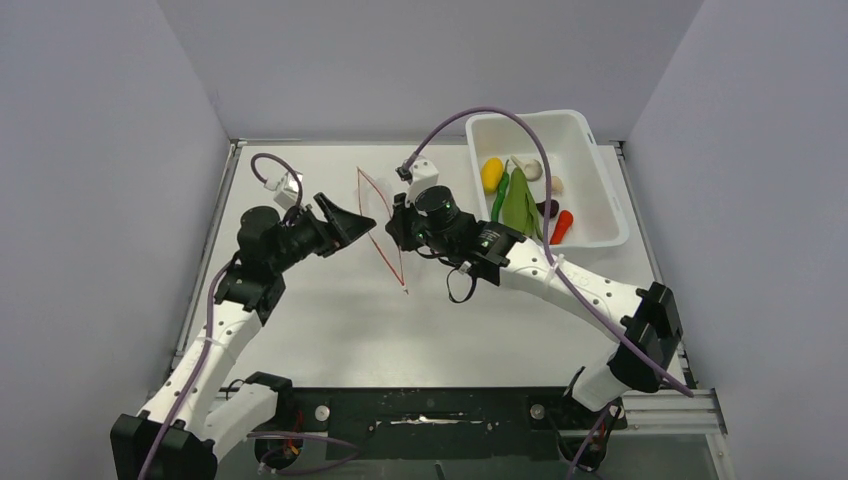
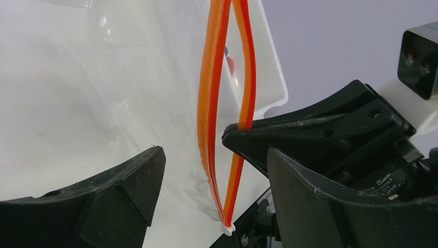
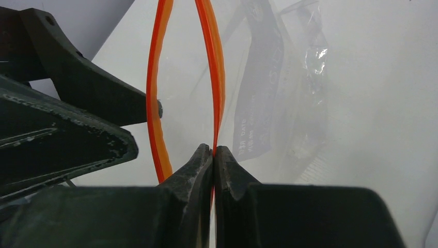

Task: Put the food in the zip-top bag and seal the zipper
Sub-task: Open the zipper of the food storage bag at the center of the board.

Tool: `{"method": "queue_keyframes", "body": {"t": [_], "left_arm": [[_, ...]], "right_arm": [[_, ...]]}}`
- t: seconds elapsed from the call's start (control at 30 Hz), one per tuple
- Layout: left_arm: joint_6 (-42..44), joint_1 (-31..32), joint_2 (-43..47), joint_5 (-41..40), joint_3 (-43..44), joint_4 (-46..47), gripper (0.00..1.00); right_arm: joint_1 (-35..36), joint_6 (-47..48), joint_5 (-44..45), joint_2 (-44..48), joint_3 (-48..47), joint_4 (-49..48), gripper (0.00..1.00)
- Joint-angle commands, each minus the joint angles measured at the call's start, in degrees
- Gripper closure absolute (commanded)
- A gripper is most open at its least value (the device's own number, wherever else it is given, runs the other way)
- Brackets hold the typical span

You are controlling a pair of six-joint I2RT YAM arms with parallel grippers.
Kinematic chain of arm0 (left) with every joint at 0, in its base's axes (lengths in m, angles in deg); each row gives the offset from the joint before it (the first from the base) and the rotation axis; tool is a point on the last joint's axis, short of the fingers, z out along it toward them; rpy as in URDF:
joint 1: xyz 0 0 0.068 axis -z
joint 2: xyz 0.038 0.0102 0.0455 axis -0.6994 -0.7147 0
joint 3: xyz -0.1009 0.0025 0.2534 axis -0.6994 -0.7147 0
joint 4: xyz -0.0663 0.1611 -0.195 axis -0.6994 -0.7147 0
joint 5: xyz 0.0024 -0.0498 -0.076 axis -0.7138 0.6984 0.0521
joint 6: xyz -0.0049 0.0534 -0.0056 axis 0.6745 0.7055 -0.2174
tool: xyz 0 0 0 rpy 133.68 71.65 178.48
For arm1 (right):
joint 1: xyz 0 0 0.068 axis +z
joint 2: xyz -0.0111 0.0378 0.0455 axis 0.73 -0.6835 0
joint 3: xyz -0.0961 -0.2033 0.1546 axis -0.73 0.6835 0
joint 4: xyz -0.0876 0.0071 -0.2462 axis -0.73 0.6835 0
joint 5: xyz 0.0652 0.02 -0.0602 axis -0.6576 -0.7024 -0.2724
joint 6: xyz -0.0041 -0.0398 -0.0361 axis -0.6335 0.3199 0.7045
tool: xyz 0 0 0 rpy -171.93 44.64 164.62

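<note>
The clear zip-top bag (image 2: pixel 129 77) stands mouth up at mid-table between my two grippers. Its red-orange zipper (image 1: pixel 372 187) gapes in a narrow lens shape. My right gripper (image 3: pixel 213 150) is shut on the right zipper strip (image 3: pixel 217 77); in the top view it (image 1: pixel 396 226) sits just right of the mouth. My left gripper (image 2: pixel 215 155) is open, its jaws by the middle of the mouth's left strip without touching it; in the top view it (image 1: pixel 360 224) is just left of the mouth. The food lies in the white tub: yellow lump (image 1: pixel 491 173), green pepper (image 1: pixel 499 198), green leaf (image 1: pixel 520 205), orange-red cone (image 1: pixel 562 225), maroon piece (image 1: pixel 547 208), beige piece (image 1: pixel 531 167).
The white rigid tub (image 1: pixel 603 190) stands at the back right, close behind my right arm. Grey walls close in the table on the left, back and right. A purple cable (image 1: pixel 470 115) loops over the right wrist.
</note>
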Motion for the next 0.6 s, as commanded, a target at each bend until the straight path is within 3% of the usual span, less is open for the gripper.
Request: {"method": "queue_keyframes", "body": {"t": [0.0, 0.1, 0.23, 0.43, 0.47, 0.57], "left_arm": [[1.3, 0.1, -1.8, 0.0, 0.7, 3.6, 0.28], [4.1, 0.3, -2.5, -5.2, 2.1, -1.4, 0.31], [7.4, 0.4, -1.8, -12.4, 4.2, -8.6, 0.50], [12.2, 0.3, 1.8, -21.1, 4.4, -13.0, 0.96], [13.1, 0.4, 2.6, -22.4, 4.5, -13.5, 1.00], [16.3, 0.3, 4.6, -25.2, 4.9, -14.6, 1.00]], "right_arm": [[1.2, -0.6, 2.1, -0.8, -3.7, -2.3, 1.00], [1.5, -0.4, 2.7, -1.0, -3.9, -2.1, 1.00], [1.3, -0.1, 4.3, -0.6, -3.2, -1.9, 1.00], [-0.6, -0.7, 6.3, 1.5, -0.6, -1.8, 1.00], [-0.9, -0.9, 7.1, 2.2, 0.1, -1.9, 1.00], [-2.4, -1.6, 8.0, 4.3, 2.4, -2.4, 1.00]]}}
